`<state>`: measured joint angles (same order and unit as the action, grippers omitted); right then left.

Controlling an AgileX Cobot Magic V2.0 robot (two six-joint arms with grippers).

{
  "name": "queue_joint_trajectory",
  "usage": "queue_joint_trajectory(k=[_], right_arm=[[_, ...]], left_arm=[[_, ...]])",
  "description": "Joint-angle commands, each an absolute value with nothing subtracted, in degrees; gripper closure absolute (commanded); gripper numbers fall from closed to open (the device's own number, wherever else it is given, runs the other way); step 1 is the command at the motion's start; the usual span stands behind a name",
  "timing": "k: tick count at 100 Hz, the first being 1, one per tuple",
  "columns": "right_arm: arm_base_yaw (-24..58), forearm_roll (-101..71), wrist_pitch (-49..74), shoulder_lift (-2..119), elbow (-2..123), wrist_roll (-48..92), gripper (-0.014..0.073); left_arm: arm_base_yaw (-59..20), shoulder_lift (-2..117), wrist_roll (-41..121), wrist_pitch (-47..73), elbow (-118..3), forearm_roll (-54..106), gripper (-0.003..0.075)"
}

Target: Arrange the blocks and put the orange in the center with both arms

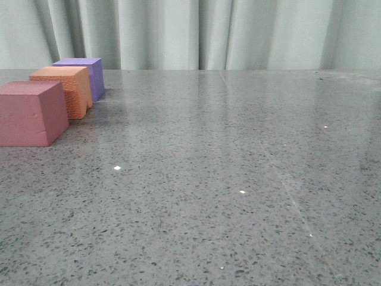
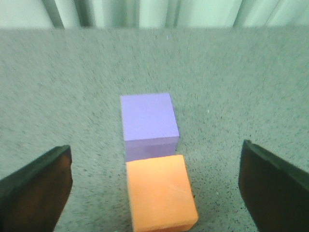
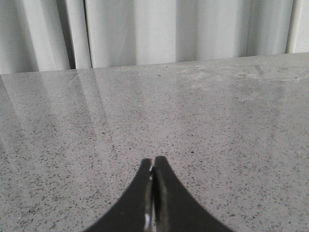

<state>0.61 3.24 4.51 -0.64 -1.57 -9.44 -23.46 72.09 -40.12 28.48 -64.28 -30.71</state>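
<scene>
Three cubes stand in a row at the table's left in the front view: a pink-red cube nearest, the orange cube in the middle, a purple cube farthest. No gripper shows in the front view. In the left wrist view the orange cube touches the purple cube beyond it; the pink-red cube is out of that view. My left gripper is open wide, its fingers well apart on either side of the orange cube, touching nothing. My right gripper is shut and empty over bare table.
A grey speckled table runs back to a pale curtain. The right wrist view shows only table and curtain.
</scene>
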Motion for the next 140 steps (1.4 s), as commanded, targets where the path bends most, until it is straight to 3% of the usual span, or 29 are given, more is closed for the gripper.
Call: queue_joint_trajectory(k=[1,28,38,48,74,140], right_arm=[[0.26,3.18,-0.38,-1.13,-0.81,-8.96,0.0661],[0.26,3.18,-0.38,-1.13,-0.81,-8.96,0.0661],[0.26,3.18,-0.38,-1.13,-0.81,-8.96,0.0661],[0.26,3.18,-0.38,-1.13,-0.81,-8.96,0.0661],[0.26,3.18,-0.38,-1.13,-0.81,-8.96,0.0661],[0.26,3.18,-0.38,-1.13,-0.81,-8.96,0.0661]], left_arm=[[-23.37,65.22,-39.9,25.97,-62.65,-33.18,0.0059],[-23.37,46.06,-39.9,25.01,-46.97,-36.73,0.006],[-23.37,39.27,-39.9,24.4,-40.39,-37.97,0.0107],[-23.37,33.43,-39.9,24.76,-35.5,-38.09,0.0235],[-23.37,24.87,-39.9,27.0,-28.82,-38.09,0.0737],[-23.37,24.51,-39.9,29.03,-28.7,-38.32,0.0739]])
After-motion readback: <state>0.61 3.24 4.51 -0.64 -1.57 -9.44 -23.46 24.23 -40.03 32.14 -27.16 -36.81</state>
